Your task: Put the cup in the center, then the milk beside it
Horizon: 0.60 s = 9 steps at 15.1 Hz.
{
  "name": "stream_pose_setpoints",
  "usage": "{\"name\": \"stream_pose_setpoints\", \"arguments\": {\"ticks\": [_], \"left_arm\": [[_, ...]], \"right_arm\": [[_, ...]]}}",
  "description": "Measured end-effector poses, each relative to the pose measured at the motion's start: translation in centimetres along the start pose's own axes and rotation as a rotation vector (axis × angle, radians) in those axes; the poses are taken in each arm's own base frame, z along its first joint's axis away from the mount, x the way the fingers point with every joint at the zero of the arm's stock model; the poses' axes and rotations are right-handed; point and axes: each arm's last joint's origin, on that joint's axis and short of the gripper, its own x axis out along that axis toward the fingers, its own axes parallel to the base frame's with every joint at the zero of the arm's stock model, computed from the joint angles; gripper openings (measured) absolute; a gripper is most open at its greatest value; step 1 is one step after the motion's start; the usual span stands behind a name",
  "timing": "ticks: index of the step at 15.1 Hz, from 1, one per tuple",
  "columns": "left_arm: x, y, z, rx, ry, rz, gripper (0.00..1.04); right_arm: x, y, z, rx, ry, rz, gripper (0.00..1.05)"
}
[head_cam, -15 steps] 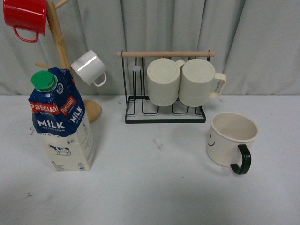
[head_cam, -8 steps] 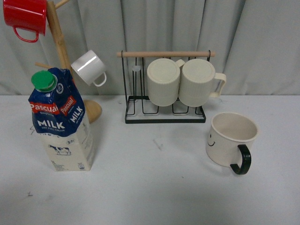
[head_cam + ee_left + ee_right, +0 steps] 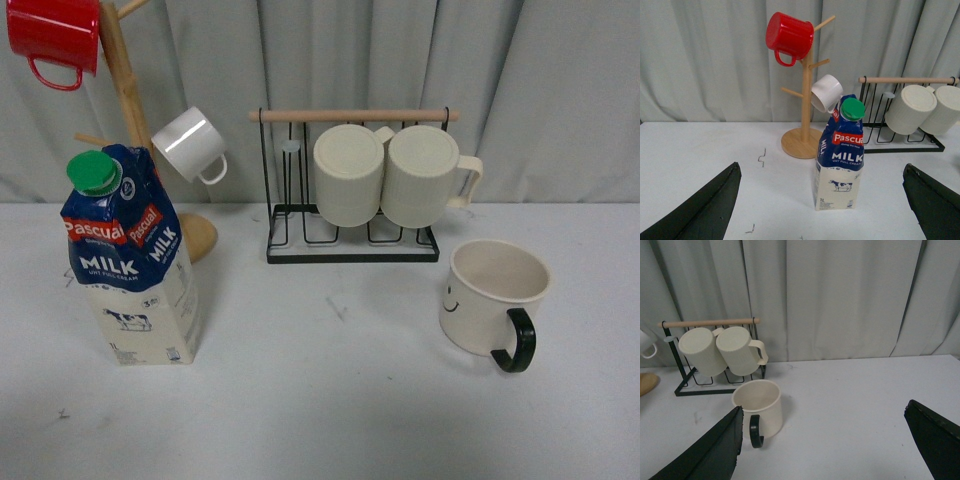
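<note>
Both the right gripper (image 3: 822,410) and left gripper (image 3: 821,167) gape empty, so the right should straddle the cup (image 3: 494,295), front-right of the wire rack (image 3: 352,245), avoiding its handle (image 3: 517,342), while the milk (image 3: 130,260) stands front-left.

You are working at what looks like a staged test bench: a plain pale-grey tabletop (image 3: 330,410) closed off behind by a pleated grey curtain (image 3: 560,90). Kitchen props (a wooden mug tree (image 3: 121,85), a black wire mug rack with a wooden rod (image 3: 300,116)) stand along the back. Small dark marks (image 3: 338,308) dot the surface.
</note>
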Motion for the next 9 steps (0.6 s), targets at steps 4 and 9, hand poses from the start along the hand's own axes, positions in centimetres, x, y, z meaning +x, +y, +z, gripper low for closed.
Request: {"name": "stream_pose_setpoints", "arguments": {"ticks": [4,9], "left_arm": [[0.00,0.00,0.00,0.000,0.000,0.000,0.98],[0.00,0.00,0.00,0.000,0.000,0.000,0.98]], "right_arm": [[0.00,0.00,0.00,0.000,0.000,0.000,0.98],[0.00,0.00,0.00,0.000,0.000,0.000,0.98]]}}
